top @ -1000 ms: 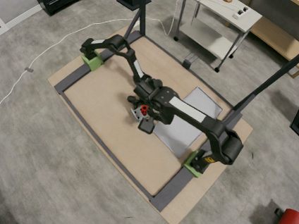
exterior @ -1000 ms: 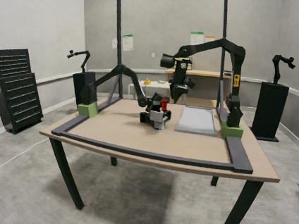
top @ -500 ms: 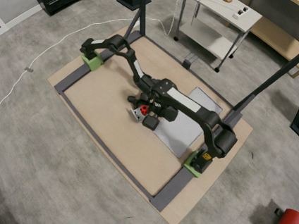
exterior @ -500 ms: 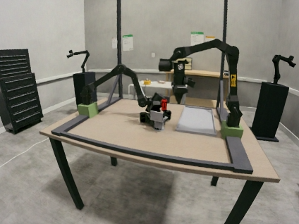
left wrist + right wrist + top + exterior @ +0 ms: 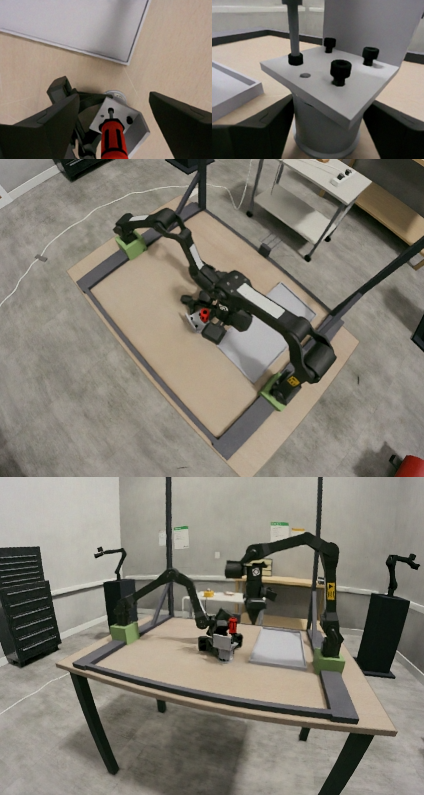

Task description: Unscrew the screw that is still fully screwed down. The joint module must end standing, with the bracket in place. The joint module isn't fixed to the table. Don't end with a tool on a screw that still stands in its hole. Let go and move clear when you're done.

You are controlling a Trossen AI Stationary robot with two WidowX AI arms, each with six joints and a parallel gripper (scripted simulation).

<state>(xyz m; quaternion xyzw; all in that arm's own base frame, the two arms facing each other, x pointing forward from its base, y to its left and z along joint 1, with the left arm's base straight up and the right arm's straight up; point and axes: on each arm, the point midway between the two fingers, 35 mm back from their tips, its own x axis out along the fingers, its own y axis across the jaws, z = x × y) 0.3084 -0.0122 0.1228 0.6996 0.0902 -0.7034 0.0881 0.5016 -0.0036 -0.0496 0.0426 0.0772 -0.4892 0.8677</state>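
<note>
The grey joint module [image 5: 326,124] [image 5: 226,659] stands upright with the grey bracket [image 5: 319,89] [image 5: 136,136] [image 5: 222,641] on top. In the right wrist view, three black screws, at front [image 5: 340,71], back [image 5: 329,44] and right [image 5: 370,55], stand raised with shank showing. A fourth screw [image 5: 295,59] has its head down on the plate, with the shaft of the red driver [image 5: 114,138] [image 5: 204,315] [image 5: 233,625] upright on it. My right gripper [image 5: 327,99] is shut on the module's body. My left gripper [image 5: 256,617] is open and empty, pointing down above the driver's level, a little off it.
A shallow grey tray [image 5: 255,359] [image 5: 280,649] [image 5: 71,21] [image 5: 226,86] lies beside the module, under the left arm. The right arm's wrist and camera crowd the module's side close to the driver. A dark frame [image 5: 200,692] runs around the table's edge.
</note>
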